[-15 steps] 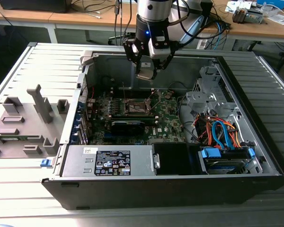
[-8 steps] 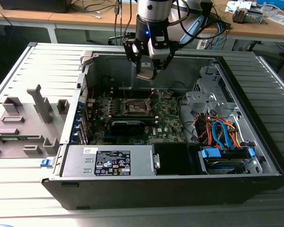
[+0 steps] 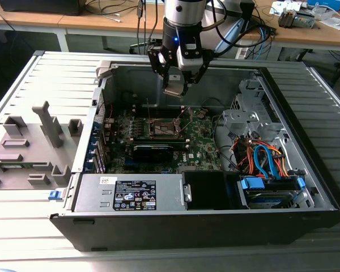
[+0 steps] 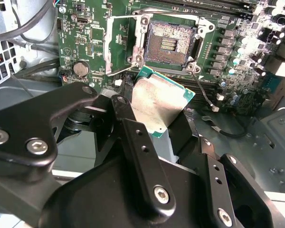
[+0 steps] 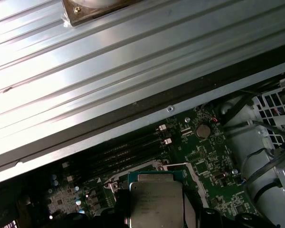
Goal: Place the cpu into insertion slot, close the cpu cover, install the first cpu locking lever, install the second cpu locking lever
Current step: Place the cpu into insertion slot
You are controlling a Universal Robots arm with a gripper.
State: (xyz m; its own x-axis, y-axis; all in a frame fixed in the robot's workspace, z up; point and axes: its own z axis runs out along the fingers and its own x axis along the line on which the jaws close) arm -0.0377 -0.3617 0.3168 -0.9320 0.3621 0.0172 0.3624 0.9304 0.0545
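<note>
The cpu [image 4: 159,102] is held clear of the board in the gripper [image 4: 156,116], its silver-grey top tilted and its green edge showing in the second wrist view; the black fingers [image 4: 133,137] are clamped on two opposite sides of it; in the exterior view the cpu [image 3: 174,90] hangs under the gripper [image 3: 175,85], above the open computer case [image 3: 306,170]. Just beyond the chip in the second wrist view lies the insertion slot [image 4: 171,45], bare, its brownish pin field uncovered inside a dark rim; the cpu does not touch it. Beside the socket the cpu cover [image 4: 138,35] is swung open, a thin silver frame with green board visible through its cut-out. Around them spreads the green motherboard [image 3: 198,141]; nearer the exterior camera, the power supply [image 3: 130,192] sits along the case's front edge, with blue and orange cables [image 3: 263,158] to the exterior view's right. The case rests on a grey ribbed table [image 3: 45,73]; wooden desks [image 3: 102,22] stand farthest back.
</note>
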